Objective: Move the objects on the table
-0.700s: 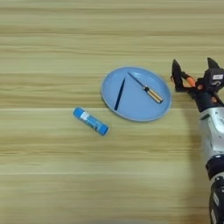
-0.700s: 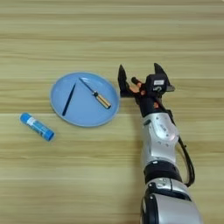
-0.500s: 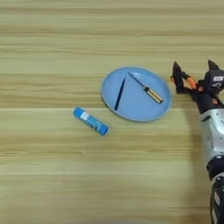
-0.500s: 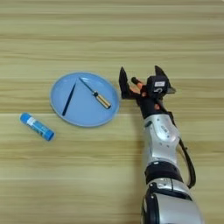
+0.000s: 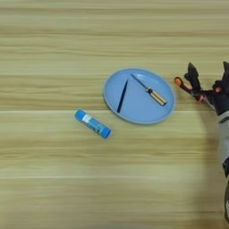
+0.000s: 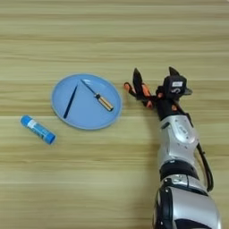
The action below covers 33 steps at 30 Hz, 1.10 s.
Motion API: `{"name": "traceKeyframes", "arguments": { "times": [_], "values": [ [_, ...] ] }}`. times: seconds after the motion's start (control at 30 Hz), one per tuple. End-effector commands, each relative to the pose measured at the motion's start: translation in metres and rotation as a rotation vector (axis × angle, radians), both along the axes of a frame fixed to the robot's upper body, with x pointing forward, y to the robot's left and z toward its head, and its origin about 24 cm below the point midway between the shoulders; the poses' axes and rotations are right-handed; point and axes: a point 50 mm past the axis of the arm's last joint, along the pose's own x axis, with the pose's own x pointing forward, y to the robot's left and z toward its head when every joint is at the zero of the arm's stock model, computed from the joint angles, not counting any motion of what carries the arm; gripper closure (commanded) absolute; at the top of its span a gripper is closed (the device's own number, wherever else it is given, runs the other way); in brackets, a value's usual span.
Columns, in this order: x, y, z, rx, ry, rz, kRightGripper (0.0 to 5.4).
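Note:
A round light-blue plate (image 6: 60, 107) lies mid-table. On it rest a small yellow-and-black-handled screwdriver (image 6: 99, 97) and a thin black stick (image 6: 70, 101), side by side and apart. Just right of the plate's rim lie the orange-handled pliers (image 6: 144, 94), also seen as pliers (image 5: 179, 82) at the edge of the left eye view. My right gripper (image 6: 154, 77) hovers over them, open, its two black fingers (image 6: 137, 78) spread wide, the left one in front of the orange handles. The gripper's body hides part of the pliers. I cannot tell whether a finger touches them.
A blue glue stick (image 6: 38, 129) with a white label lies on the table (image 6: 112, 36) left of and below the plate. My silver forearm (image 6: 176, 134) runs from the bottom edge up to the gripper.
My gripper has shifted a little to the right, away from the plate's rim, with its fingers spread as before. Plate, screwdriver, stick and glue stick have not moved.

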Motion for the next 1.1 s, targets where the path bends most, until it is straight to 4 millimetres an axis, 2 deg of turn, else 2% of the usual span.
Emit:
{"name": "traceKeyframes", "arguments": {
  "times": [0.03, 0.2, 0.33, 0.47, 0.6, 0.8, 0.9, 1.1],
  "values": [
    [0.017, 0.003, 0.041, -0.078, -0.131, 0.060, 0.05],
    [0.017, 0.022, 0.053, -0.107, -0.175, 0.180, 0.05],
    [0.012, 0.050, 0.060, -0.172, -0.165, 0.324, 0.05],
    [0.009, 0.079, 0.052, -0.283, -0.042, 0.470, 0.05],
    [0.009, 0.093, 0.043, -0.234, 0.111, 0.577, 0.05],
    [0.015, 0.104, 0.045, -0.163, 0.247, 0.608, 0.05],
    [0.021, 0.099, 0.049, -0.118, 0.279, 0.565, 0.05],
    [0.025, 0.094, 0.051, -0.147, 0.393, 0.533, 0.05]
  ]
}}
